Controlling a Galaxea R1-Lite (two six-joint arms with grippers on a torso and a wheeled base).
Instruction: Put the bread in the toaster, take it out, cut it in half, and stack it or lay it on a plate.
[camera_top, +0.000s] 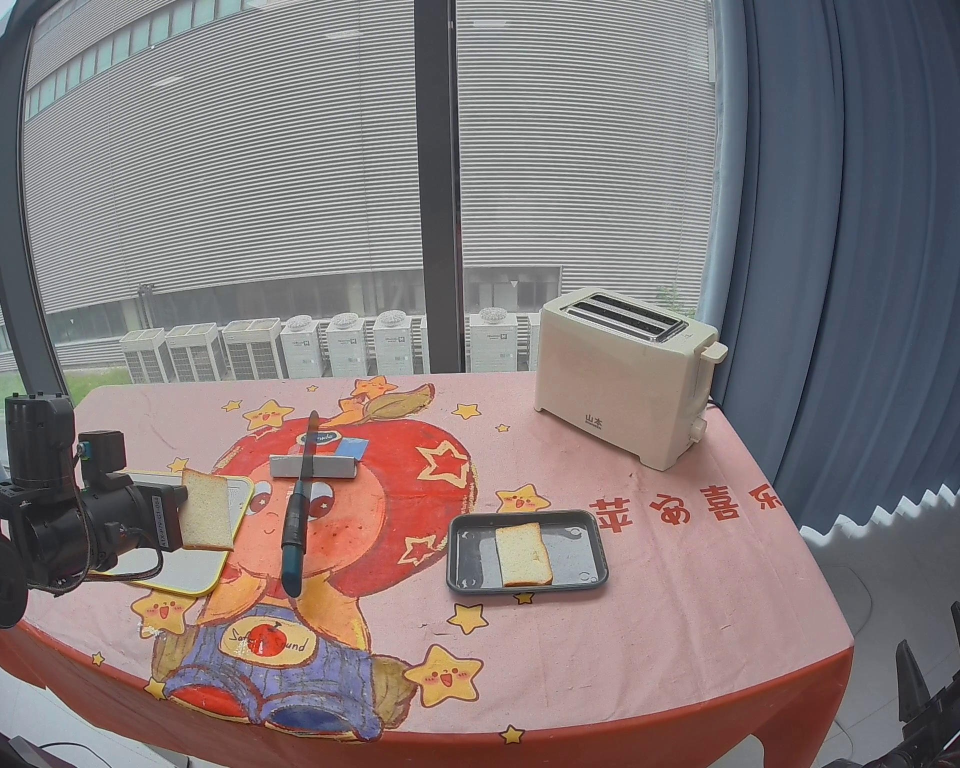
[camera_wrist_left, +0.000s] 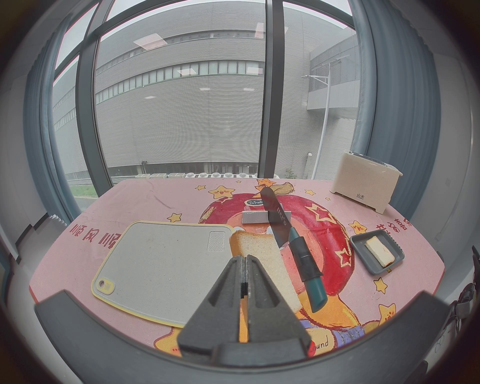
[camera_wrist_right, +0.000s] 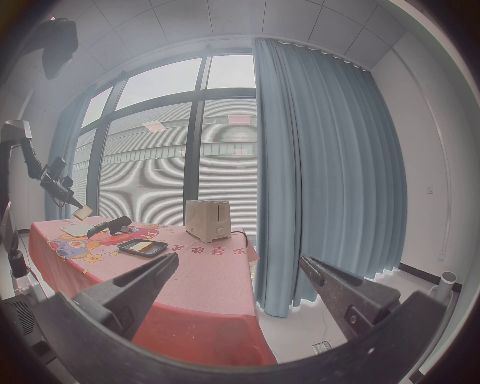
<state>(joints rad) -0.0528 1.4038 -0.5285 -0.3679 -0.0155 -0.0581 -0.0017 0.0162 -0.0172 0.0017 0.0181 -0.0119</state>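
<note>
My left gripper (camera_top: 178, 516) is shut on a half slice of bread (camera_top: 208, 510), held in the air above the near right part of the grey cutting board (camera_top: 190, 572). From the left wrist, that bread (camera_wrist_left: 266, 262) sticks out past the closed fingers (camera_wrist_left: 227, 292). A second bread piece (camera_top: 523, 553) lies in the dark tray (camera_top: 470, 575). The cream toaster (camera_top: 623, 373) stands at the back right, slots empty. A teal-handled knife (camera_top: 296, 510) rests with its blade on a grey holder (camera_top: 313, 466). My right gripper (camera_wrist_right: 239, 272) hangs open off the table's right side.
The table (camera_top: 680, 620) carries a pink cartoon cloth and sits against a big window. A blue curtain (camera_top: 850, 260) hangs at the right, close behind the toaster. Bare cloth lies between the tray and the front edge.
</note>
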